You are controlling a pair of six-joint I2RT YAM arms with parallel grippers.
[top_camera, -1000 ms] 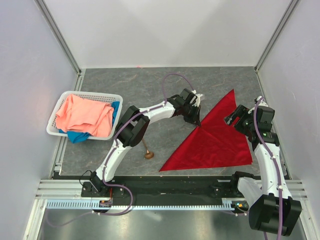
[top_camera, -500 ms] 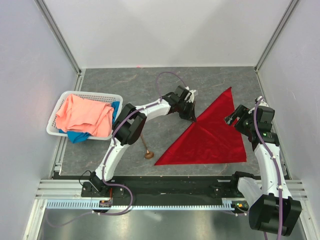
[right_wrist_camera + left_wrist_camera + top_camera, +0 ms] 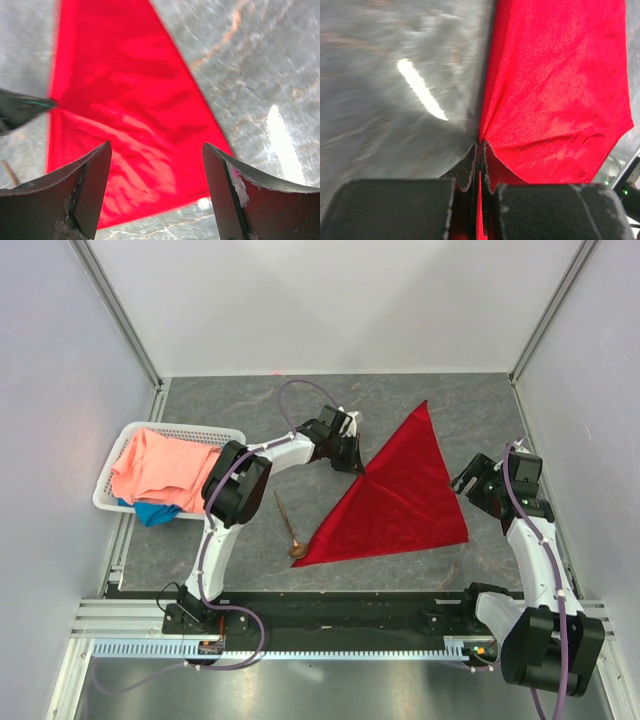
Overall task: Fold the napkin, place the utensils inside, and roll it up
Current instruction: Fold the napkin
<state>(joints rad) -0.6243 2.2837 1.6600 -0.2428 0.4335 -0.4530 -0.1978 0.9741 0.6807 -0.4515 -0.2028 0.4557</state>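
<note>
- Table (image 3: 230,400): grey work surface that carries everything named below.
- Napkin (image 3: 405,505): deep red and already folded into a triangle, it lies flat right of centre, between the two arms. Its long edge runs diagonally from a far corner to a near-left corner just beside the spoon's bowl. The square corner points near-right.
- Basket (image 3: 112,465): white, at the left edge, holding a salmon-pink cloth (image 3: 165,470) over a blue cloth (image 3: 150,512). It sits well apart from the napkin and probably only stores spares.
- Left gripper (image 3: 353,462): fingers pressed together, pinching the napkin (image 3: 555,90) at about the middle of its long edge. The fabric puckers at the pinch. This hold looks suited to sliding the whole triangle without undoing the fold.
- Right gripper (image 3: 155,165): fingers spread and holding nothing, poised above the napkin's right side, judged ready to pin or take a corner.
- Spoon (image 3: 287,523): lies on the bare table left of the napkin, not yet inside it. Its long axis runs near to far, with the bowl nearest the arm bases and the handle pointing away, slightly left.
</note>
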